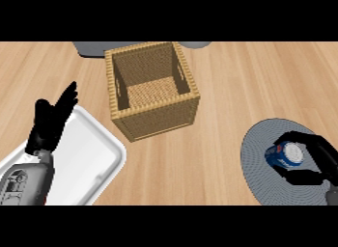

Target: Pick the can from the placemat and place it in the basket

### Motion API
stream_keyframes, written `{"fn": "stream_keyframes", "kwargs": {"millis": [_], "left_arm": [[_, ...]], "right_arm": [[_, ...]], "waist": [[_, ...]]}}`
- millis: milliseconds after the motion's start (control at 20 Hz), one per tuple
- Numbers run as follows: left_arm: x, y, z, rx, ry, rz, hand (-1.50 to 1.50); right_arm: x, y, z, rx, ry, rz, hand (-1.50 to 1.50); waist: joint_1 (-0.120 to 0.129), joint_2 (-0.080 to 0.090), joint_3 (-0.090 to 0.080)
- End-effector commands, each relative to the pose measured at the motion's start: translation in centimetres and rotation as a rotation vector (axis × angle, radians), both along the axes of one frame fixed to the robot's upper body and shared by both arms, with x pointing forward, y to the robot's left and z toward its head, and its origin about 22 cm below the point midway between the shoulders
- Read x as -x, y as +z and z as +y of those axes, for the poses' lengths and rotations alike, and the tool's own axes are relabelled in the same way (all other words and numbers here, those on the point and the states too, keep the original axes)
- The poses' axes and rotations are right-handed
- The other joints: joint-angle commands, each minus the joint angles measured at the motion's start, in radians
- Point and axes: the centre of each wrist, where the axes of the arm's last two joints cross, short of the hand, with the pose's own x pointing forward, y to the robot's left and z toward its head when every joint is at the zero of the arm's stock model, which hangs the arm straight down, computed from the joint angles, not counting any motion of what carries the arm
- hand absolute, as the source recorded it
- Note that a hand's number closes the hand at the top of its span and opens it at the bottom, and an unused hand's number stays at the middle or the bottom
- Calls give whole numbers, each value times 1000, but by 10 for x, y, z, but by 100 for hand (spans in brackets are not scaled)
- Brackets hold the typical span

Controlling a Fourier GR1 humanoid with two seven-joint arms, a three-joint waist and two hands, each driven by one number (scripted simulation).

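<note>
Small blue cylindrical can [286, 155] with a pale round end, lying tipped over the round grey placemat [261, 185], finely ribbed in rings; you cannot tell whether it rests there or is lifted. Your black right hand [327, 161] has fingers and thumb curled round the can. Left of it, well apart, is the square woven wicker basket [158, 116], open-topped, on the light wooden counter [272, 82]. Far left, your left hand [52, 123], fingers straight and together, sits above a smooth white rounded tray [93, 161].
</note>
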Motion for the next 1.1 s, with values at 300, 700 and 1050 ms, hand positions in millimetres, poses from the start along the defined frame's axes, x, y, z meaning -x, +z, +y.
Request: {"fn": "stream_keyframes", "kwargs": {"millis": [300,700,1050], "left_arm": [[-3,0,-14,-7,-72,-18,0],[-11,3,-37,-10,-162,-14,0],[-20,7,-56,5,-213,-15,0]], "right_arm": [[-29,-6,157,254,92,-40,150],[-56,33,254,522,79,-87,150],[-57,79,297,308,-49,-74,150]], "waist": [[86,9,-11],[184,14,-6],[211,19,6]]}}
